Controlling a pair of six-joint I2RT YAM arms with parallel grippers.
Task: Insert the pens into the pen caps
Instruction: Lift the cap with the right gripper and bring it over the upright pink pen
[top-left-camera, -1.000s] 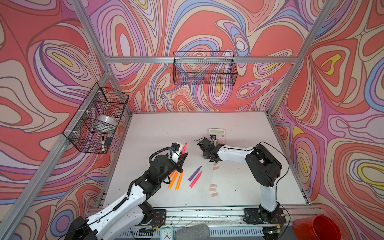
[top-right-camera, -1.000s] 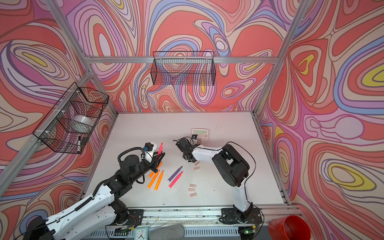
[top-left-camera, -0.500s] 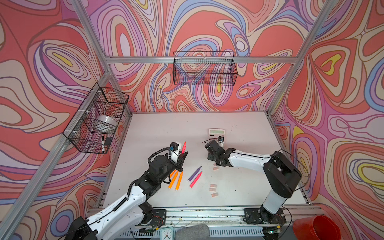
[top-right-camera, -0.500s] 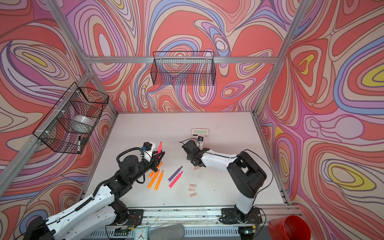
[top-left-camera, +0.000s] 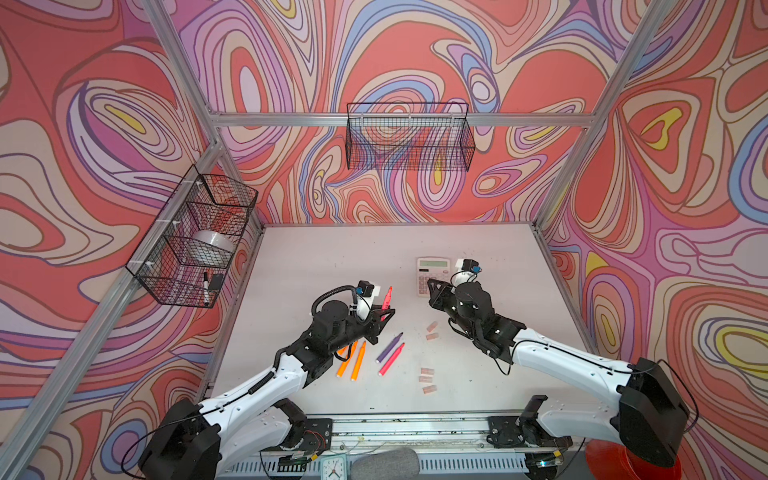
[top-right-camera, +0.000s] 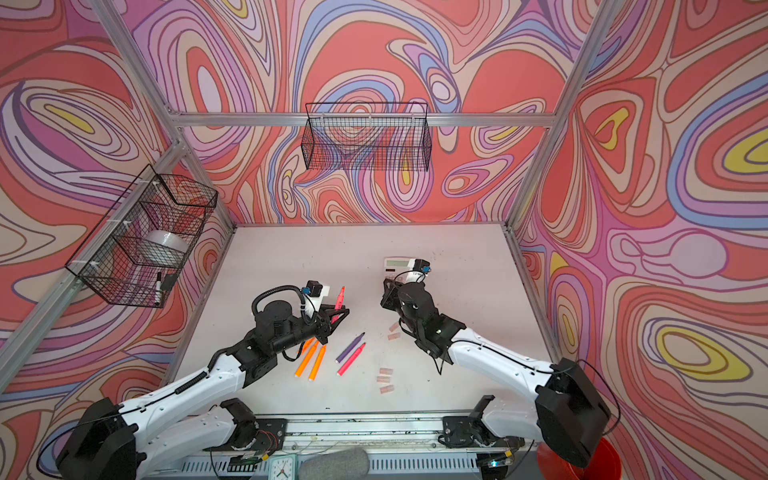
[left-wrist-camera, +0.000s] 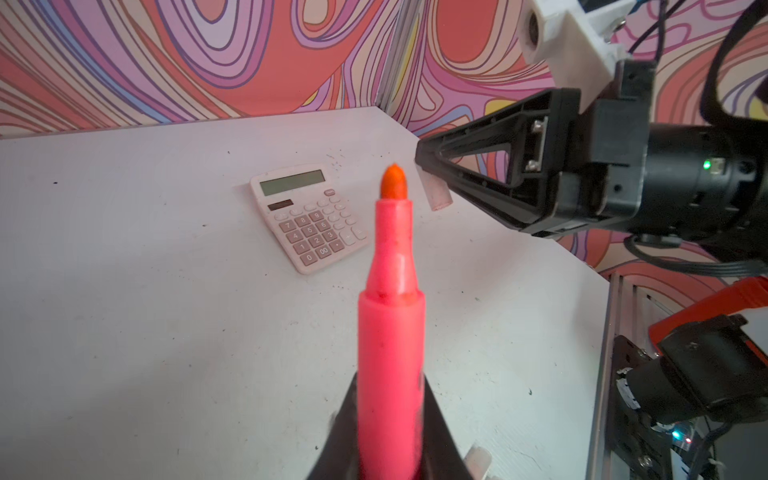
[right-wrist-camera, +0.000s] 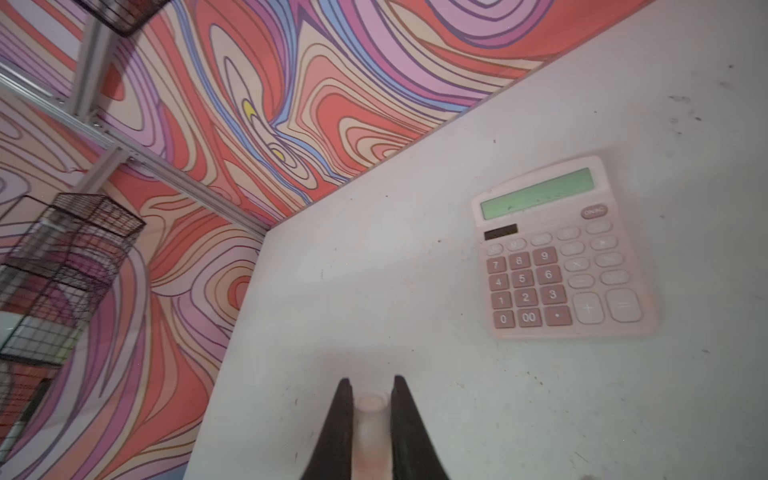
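My left gripper (top-left-camera: 385, 311) is shut on a hot pink pen (left-wrist-camera: 391, 332) whose orange tip points up and away, toward the right gripper. My right gripper (top-left-camera: 432, 287) is shut on a pale pink pen cap (right-wrist-camera: 370, 419), which sticks out below its fingertips in the left wrist view (left-wrist-camera: 436, 195), just right of the pen's tip. On the table lie three orange pens (top-left-camera: 353, 362), a purple pen (top-left-camera: 389, 347) and a pink pen (top-left-camera: 391, 360). Two loose pen caps (top-left-camera: 432, 331) lie near the right arm and three more (top-left-camera: 427, 379) nearer the front.
A pink calculator (top-left-camera: 432, 266) lies behind the right gripper. A wire basket (top-left-camera: 195, 241) on the left wall holds a tape roll and a black-and-white marker. Another wire basket (top-left-camera: 409, 137) hangs on the back wall. A red bucket (top-left-camera: 602, 461) stands at the front right.
The right arm's elbow has swung right and toward the front, and its gripper has risen well up with the cap. The left gripper with the pink pen has moved a little to the right.
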